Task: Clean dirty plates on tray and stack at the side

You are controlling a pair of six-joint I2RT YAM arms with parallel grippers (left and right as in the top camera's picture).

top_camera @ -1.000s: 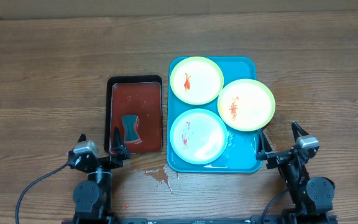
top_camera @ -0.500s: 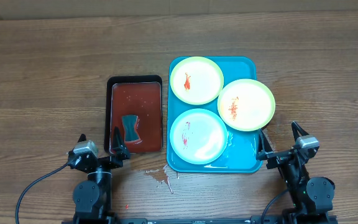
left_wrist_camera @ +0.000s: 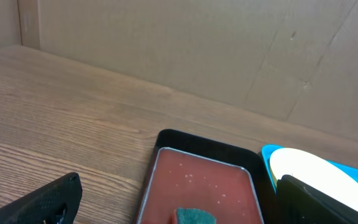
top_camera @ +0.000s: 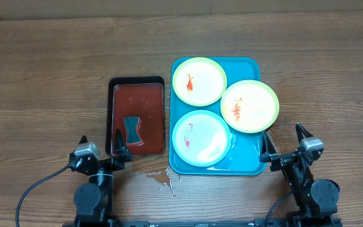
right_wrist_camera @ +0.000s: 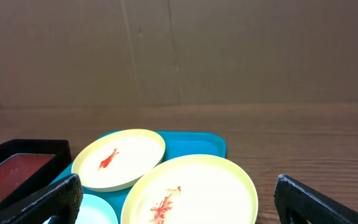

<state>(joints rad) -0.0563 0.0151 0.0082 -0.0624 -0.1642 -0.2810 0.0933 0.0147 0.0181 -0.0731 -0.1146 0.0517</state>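
Three dirty plates lie on the turquoise tray (top_camera: 247, 161). A yellow-green plate (top_camera: 198, 81) with a red smear is at the back, a second yellow-green plate (top_camera: 249, 105) is at the right, and a light blue plate (top_camera: 201, 137) is at the front. In the right wrist view I see the back plate (right_wrist_camera: 120, 158), the right plate (right_wrist_camera: 194, 193) and the tray (right_wrist_camera: 194, 144). My left gripper (top_camera: 101, 147) is open and empty near the table's front edge. My right gripper (top_camera: 285, 141) is open and empty just off the tray's front right corner.
A black tray (top_camera: 137, 116) of red liquid holds a teal sponge (top_camera: 132, 128), left of the turquoise tray; it also shows in the left wrist view (left_wrist_camera: 201, 183). Red drips (top_camera: 162, 181) stain the wood in front. A cardboard wall (right_wrist_camera: 179, 50) stands behind the table.
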